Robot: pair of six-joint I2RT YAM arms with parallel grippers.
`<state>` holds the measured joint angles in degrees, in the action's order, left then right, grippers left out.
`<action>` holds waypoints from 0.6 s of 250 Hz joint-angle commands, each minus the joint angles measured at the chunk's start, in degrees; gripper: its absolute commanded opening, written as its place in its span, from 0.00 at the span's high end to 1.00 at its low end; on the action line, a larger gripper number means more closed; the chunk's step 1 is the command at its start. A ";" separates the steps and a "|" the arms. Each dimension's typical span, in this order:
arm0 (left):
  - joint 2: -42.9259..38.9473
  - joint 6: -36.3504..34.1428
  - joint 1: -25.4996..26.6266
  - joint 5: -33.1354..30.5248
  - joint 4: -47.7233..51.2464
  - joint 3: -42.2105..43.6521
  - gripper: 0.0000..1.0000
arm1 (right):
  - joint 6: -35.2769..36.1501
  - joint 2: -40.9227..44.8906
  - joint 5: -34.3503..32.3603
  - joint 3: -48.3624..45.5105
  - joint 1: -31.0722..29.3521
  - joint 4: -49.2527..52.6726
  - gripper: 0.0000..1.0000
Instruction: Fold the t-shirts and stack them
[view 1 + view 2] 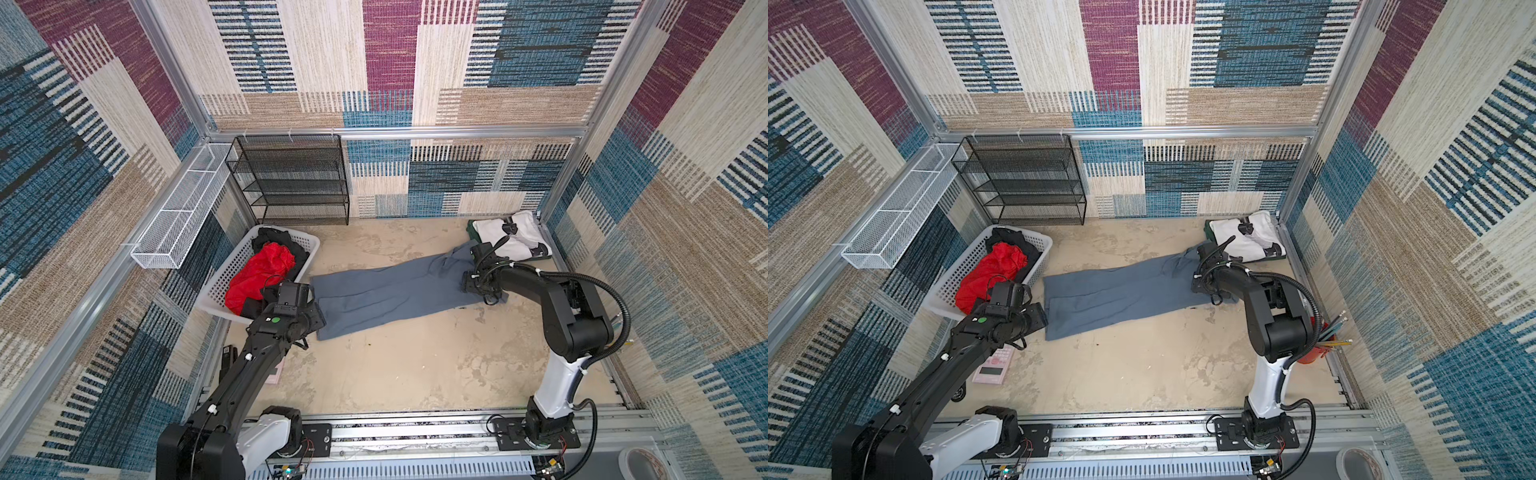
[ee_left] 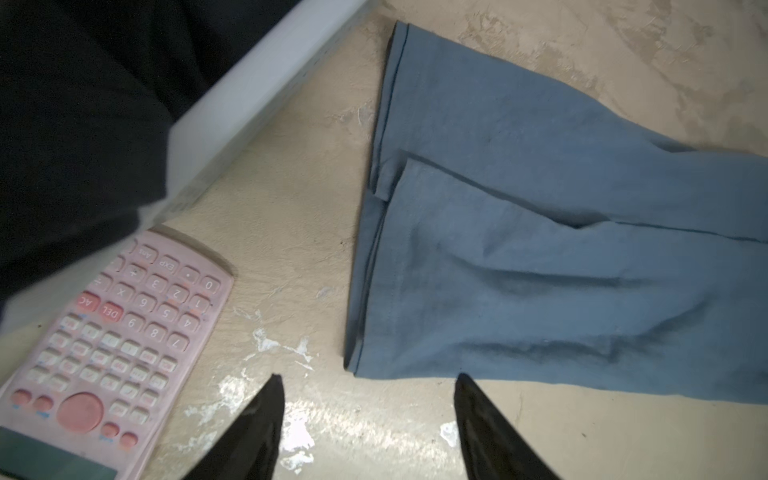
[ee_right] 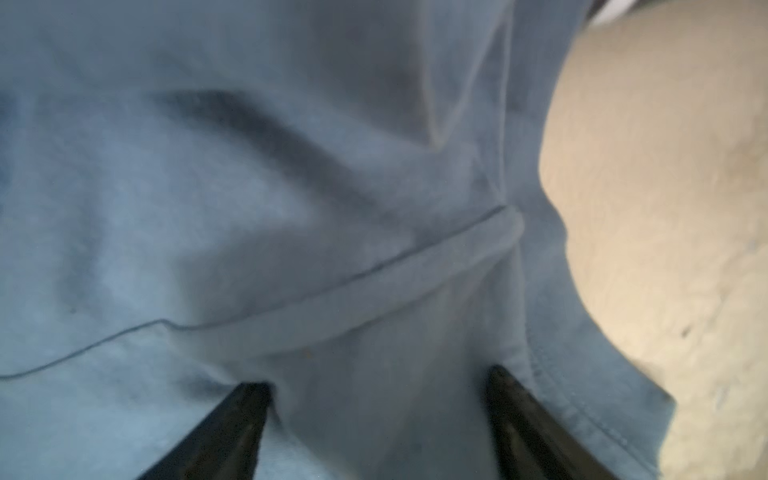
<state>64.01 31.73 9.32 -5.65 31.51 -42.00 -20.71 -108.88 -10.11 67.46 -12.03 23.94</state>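
Observation:
The slate-grey t-shirt (image 1: 395, 291) (image 1: 1121, 295) lies on the table as a long band folded lengthwise, running left to right. My left gripper (image 2: 368, 378) is open just off its near left corner (image 2: 357, 370), with bare table between the fingers. My right gripper (image 3: 376, 378) is at the shirt's right end, jaws apart, fingertips (image 3: 505, 382) down on the grey cloth (image 3: 249, 208), a soft ridge of it between them. At the back right a folded white t-shirt with black patches (image 1: 511, 241) (image 1: 1246, 237) rests on a dark green one (image 1: 471, 228).
A white perforated basket (image 1: 224, 286) with red and black clothes stands left of the shirt. A pink calculator (image 2: 112, 353) (image 1: 992, 370) lies by my left arm. A black mesh shelf (image 1: 291, 183) and white wire tray (image 1: 178, 216) line the back left. A red pencil cup (image 1: 1320, 349) stands right.

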 commanded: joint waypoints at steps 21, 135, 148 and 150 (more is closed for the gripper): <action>11.76 -2.62 0.98 -1.52 -8.61 -2.05 0.31 | 1.41 -3.31 2.96 1.37 -0.01 -1.18 0.36; 25.94 -5.45 4.02 -4.81 -6.12 -8.17 0.30 | 8.35 -14.72 5.66 17.30 -4.49 0.61 0.42; 26.24 -5.45 4.49 -5.05 -5.64 -7.49 0.31 | 9.46 -16.94 5.40 20.83 -4.49 1.62 0.42; 26.25 -5.45 4.57 -5.07 -5.57 -7.42 0.31 | 9.66 -17.28 5.28 21.43 -4.56 1.80 0.42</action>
<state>89.54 27.81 13.02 -9.28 24.47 -50.43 -13.87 -121.93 -9.17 83.90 -16.32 19.53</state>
